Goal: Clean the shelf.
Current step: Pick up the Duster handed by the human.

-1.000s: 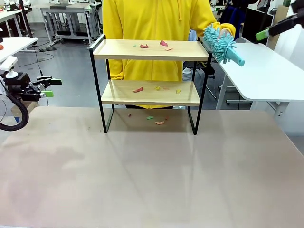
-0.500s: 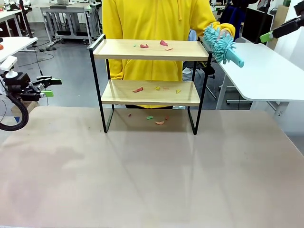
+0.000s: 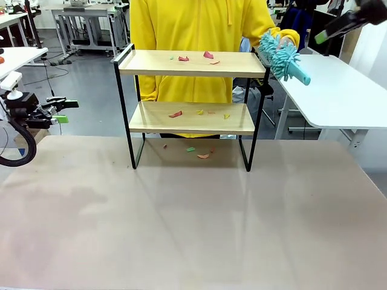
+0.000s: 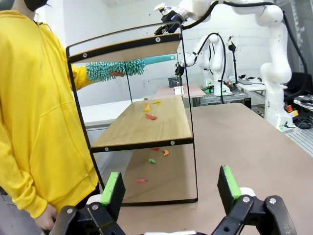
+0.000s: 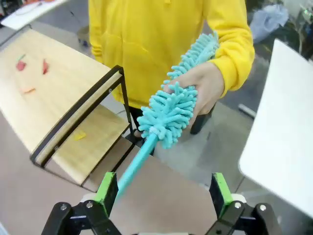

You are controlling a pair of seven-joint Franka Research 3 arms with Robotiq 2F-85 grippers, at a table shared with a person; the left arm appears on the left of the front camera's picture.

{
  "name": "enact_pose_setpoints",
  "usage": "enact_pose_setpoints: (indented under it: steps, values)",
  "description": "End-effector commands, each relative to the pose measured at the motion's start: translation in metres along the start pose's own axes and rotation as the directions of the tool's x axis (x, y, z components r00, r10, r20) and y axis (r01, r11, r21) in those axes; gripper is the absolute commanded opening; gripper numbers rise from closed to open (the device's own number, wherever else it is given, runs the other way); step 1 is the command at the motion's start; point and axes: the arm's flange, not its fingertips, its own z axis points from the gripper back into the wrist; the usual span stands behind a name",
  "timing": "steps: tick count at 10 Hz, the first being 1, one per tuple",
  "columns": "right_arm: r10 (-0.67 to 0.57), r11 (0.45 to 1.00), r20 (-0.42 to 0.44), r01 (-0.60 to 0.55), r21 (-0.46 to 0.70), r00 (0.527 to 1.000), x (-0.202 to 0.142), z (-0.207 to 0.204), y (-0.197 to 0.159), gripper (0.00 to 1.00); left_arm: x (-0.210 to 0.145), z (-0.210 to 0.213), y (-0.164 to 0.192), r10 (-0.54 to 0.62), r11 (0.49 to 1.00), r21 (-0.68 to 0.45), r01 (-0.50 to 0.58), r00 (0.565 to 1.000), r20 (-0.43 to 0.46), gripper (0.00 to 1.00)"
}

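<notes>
One broad, matt, pale table (image 3: 193, 229) carried the shelf (image 3: 151, 63), which stood toward its far edge, in front of a person (image 3: 193, 24) in a yellow hooded top. The shelf was two flat boards of light wood in a thin black metal frame with raised side rails. Off the shelf's left end the left gripper (image 3: 63, 110) sat low, jaws wide apart and empty. Above and beyond the shelf's right end the right gripper (image 5: 164, 190) hung with its green pads apart, holding nothing. It faced a teal duster (image 5: 166, 115) that the person's hand (image 5: 205, 85) held by its shaggy chenille head just past the shelf's right rail, the slim smooth handle pointing at the gripper. The step looked like a handover. The jaws should straddle the hard handle near its free end, well away from the soft head and the fingers, and clamp squarely before the person lets go. Small flat paper scraps (image 3: 183, 58), red, orange and green, lay on both boards and on the table under the shelf.
</notes>
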Motion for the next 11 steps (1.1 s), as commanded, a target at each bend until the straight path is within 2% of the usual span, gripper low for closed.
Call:
enact_pose_setpoints:
  steps: [1,5,7,11]
  values:
    - [-0.153,0.988,-0.095,0.151,-0.031,0.984,0.013,-0.016,0.024,1.0,0.002,0.0,-0.001,-0.015,1.0,-0.007,0.015,1.0,0.009,1.0]
    - [-0.252,0.967,-0.207,0.238,-0.087,0.945,0.004,-0.049,0.048,1.0,0.002,0.0,-0.001,-0.015,1.0,-0.007,0.015,1.0,0.009,1.0]
    - [-0.274,0.954,-0.229,0.235,-0.187,0.934,-0.006,-0.062,0.057,1.0,0.002,0.0,-0.001,-0.015,1.0,-0.007,0.015,1.0,0.009,1.0]
    - [-0.324,0.927,-0.241,0.256,-0.274,0.915,-0.022,-0.075,0.072,1.0,0.002,0.0,-0.001,-0.015,1.0,-0.007,0.015,1.0,0.009,1.0]
